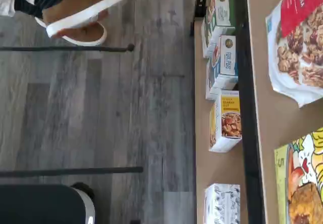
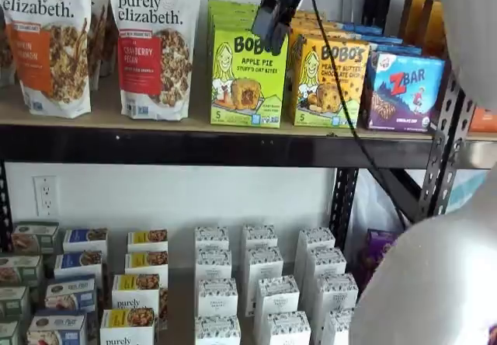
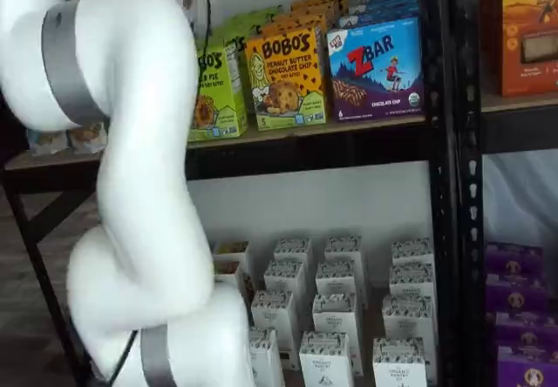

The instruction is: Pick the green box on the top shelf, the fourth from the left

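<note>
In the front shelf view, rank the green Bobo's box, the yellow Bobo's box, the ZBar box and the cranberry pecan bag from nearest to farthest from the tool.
From the tool:
1. green box, right behind and below it.
2. yellow Bobo's box, just to the right.
3. cranberry pecan bag, to the left.
4. ZBar box, farthest right.

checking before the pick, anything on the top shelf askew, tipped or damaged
Nothing stands out. The green box, the peanut butter carton and the ZBar carton stand upright in a row on the top shelf.

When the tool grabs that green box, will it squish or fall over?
The green box looks like thin cardboard, so hard squeezing might dent it. It stands tall on the top shelf, so a bump could tip it. Probably light.
</note>
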Available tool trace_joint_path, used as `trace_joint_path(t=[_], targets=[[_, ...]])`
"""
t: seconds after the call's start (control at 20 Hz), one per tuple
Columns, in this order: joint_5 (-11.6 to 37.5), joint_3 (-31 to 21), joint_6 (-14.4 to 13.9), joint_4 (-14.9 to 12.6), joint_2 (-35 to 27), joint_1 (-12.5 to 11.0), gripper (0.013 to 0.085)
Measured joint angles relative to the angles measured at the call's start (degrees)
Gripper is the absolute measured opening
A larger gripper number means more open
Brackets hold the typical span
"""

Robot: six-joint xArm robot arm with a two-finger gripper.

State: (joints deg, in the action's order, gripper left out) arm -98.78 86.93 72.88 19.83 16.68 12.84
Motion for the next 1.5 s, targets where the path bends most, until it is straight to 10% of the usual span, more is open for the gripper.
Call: trace_joint_path(t=[1.5], targets=[[11.03, 1.03, 4.88, 3.20, -3.20, -4.98, 0.0850]])
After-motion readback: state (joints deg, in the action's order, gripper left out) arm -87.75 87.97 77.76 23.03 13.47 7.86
